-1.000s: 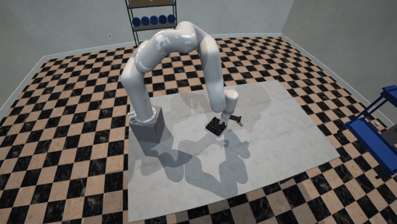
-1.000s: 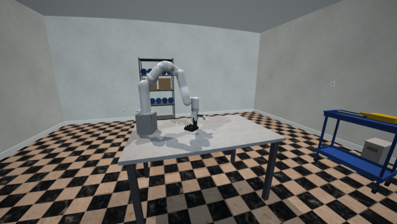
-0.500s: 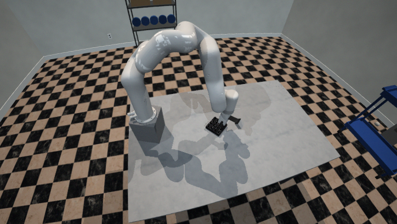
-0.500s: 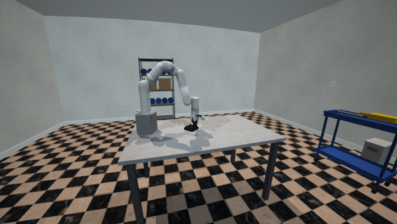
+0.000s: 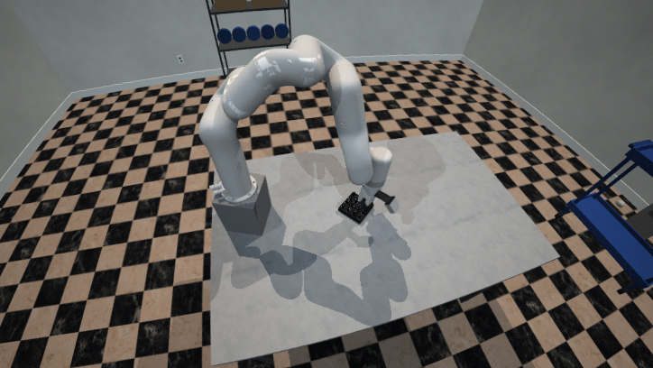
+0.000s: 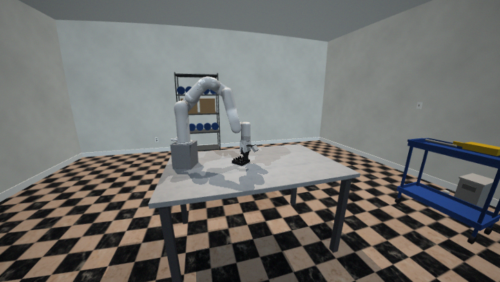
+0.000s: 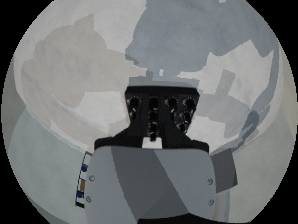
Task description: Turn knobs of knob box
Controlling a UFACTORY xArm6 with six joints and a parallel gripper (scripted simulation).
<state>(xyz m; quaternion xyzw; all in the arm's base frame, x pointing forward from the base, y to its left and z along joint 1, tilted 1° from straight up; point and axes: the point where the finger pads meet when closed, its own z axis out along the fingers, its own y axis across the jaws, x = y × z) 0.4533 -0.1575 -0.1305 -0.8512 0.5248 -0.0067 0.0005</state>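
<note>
The knob box (image 5: 354, 209) (image 6: 240, 162) (image 7: 162, 91) is a low, black, rectangular unit located on the desk (image 5: 456, 228) (image 6: 286, 175) (image 7: 167, 30), forward of the arm's mounting block. Its upper face carries upright black knobs ringed by fine white marks. The printed names and the individual knob pointers are too small to read.

The jaws (image 5: 364, 203) (image 6: 246, 157) are black, set narrow and directed down at the knob box. Whether a knob is between them cannot be told.

The arm (image 5: 349, 100) (image 6: 231, 108) (image 7: 223, 205) consists of glossy white, rounded tubular links. Its base is seated on a matt grey, box-shaped block (image 5: 237, 221) (image 6: 182, 156) (image 7: 225, 170). In the wrist view, the gripper housing (image 7: 102, 182) presents a smooth grey cover with visible screw heads.

The desk has a pale, faintly mottled rectangular top and dark, square-section legs. The floor (image 5: 114, 228) (image 6: 104, 210) is a checkerboard of tan and black marbled tiles. A blue cart (image 5: 607, 235) (image 6: 440, 202) stands well apart from the desk. No brand name or label is legible.
</note>
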